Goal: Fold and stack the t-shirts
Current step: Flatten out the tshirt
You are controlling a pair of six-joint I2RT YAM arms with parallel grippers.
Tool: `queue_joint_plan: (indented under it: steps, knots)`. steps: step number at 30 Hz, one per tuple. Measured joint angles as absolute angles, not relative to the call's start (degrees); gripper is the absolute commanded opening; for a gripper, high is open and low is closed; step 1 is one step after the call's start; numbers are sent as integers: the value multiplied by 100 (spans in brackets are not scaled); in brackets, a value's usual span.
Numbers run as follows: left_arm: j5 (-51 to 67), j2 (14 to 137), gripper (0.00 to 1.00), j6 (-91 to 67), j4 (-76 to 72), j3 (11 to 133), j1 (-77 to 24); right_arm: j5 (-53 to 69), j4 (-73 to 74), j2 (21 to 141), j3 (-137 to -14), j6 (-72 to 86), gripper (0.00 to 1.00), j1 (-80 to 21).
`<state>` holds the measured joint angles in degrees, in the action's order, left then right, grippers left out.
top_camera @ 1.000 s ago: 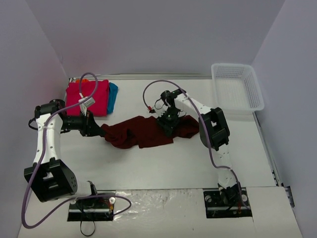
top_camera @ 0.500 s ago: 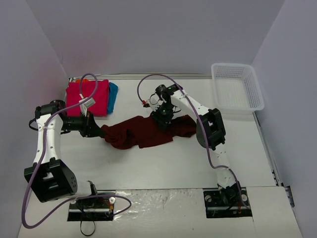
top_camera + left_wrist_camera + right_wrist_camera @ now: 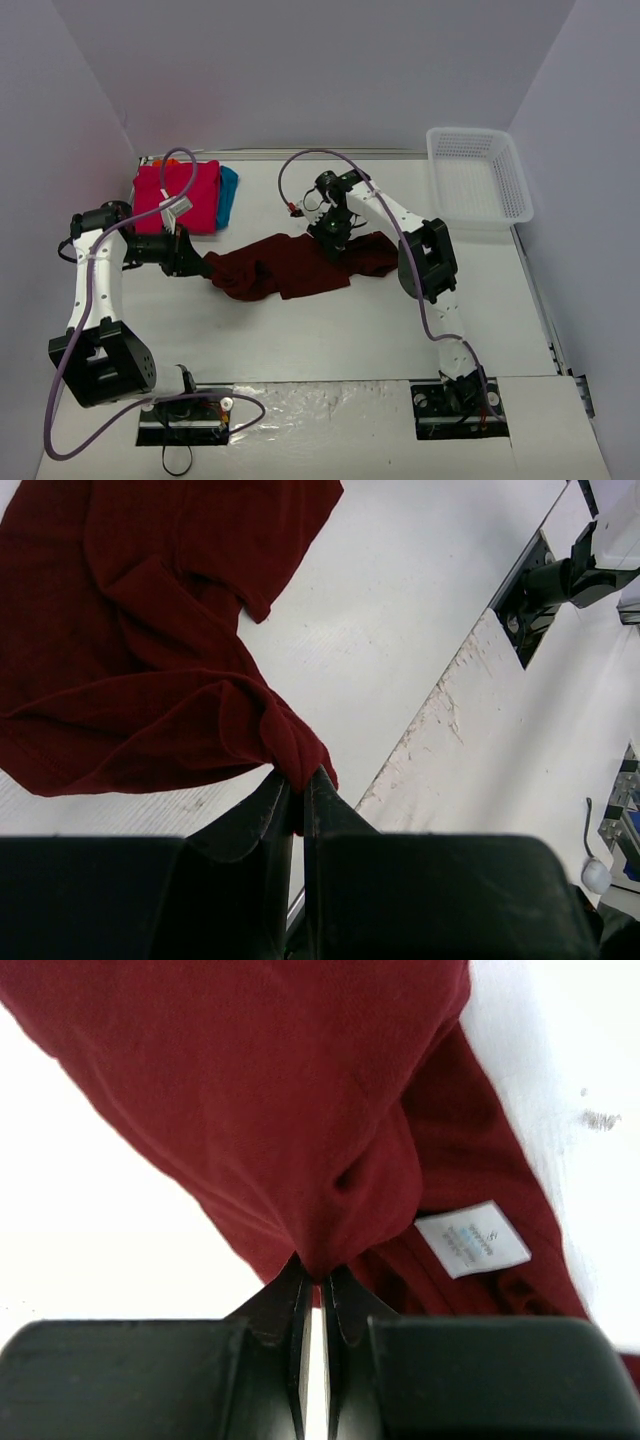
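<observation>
A dark maroon t-shirt (image 3: 295,265) lies crumpled in the middle of the table. My left gripper (image 3: 207,266) is shut on a bunched fold at its left end (image 3: 290,745). My right gripper (image 3: 330,236) is shut on a pinch of the shirt's upper edge (image 3: 330,1230), close to the white neck label (image 3: 472,1238). A bright pink t-shirt (image 3: 178,197) lies folded at the back left, on top of a teal blue one (image 3: 229,192) whose edge sticks out to the right.
A white mesh basket (image 3: 478,185) stands at the back right corner. Purple cables loop over both arms. The table's near edge with the arm mounts (image 3: 545,580) shows in the left wrist view.
My right gripper moved a little up and left along the maroon shirt's top edge and closed on the cloth. The left arm stayed still, holding its fold.
</observation>
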<state>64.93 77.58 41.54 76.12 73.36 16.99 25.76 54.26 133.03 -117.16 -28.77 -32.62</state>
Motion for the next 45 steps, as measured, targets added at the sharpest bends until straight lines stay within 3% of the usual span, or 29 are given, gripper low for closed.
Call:
queue_joint_plan:
  steps: [7, 14, 19, 26, 36, 37, 38, 39, 41, 42, 45]
  knots:
    - [6558, 8691, 2, 3892, 7675, 8554, 1693, 2558, 5527, 12516, -11609, -2895, 0, -2753]
    - [6532, 9769, 2, 2359, 6455, 9758, 1619, 2497, 5666, 12055, -13087, -2897, 0, -1223]
    - [6473, 9898, 3, 1352, 5621, 10296, 1503, 2379, 5638, 11716, -13500, -2845, 0, -917]
    - [6624, 8418, 2, 1022, 5369, 10407, 1625, 2392, 5603, 9784, -12728, -2808, 0, -917]
    - [6796, 5474, 2, 1660, 5778, 8527, 1649, 2934, 5566, 5776, -10630, -2700, 1, -497]
    - [6794, 5378, 2, 1756, 5883, 8359, 1651, 2987, 5588, 5601, -10436, -2696, 5, -482]
    - [6788, 5319, 3, 1868, 6020, 8206, 1651, 3055, 5610, 5457, -10221, -2694, 29, -451]
    - [6781, 5282, 2, 1975, 6165, 8106, 1651, 3100, 5653, 5341, -9983, -2681, 47, -408]
    - [6766, 5240, 23, 2287, 6460, 7972, 1651, 3153, 5758, 5207, -9618, -2768, 77, -318]
    - [6772, 5234, 37, 2495, 6615, 7931, 1651, 3181, 5850, 5159, -9454, -2838, 79, -279]
    - [6775, 5207, 51, 3201, 7109, 7889, 1664, 3199, 6038, 5059, -9212, -3028, 79, -220]
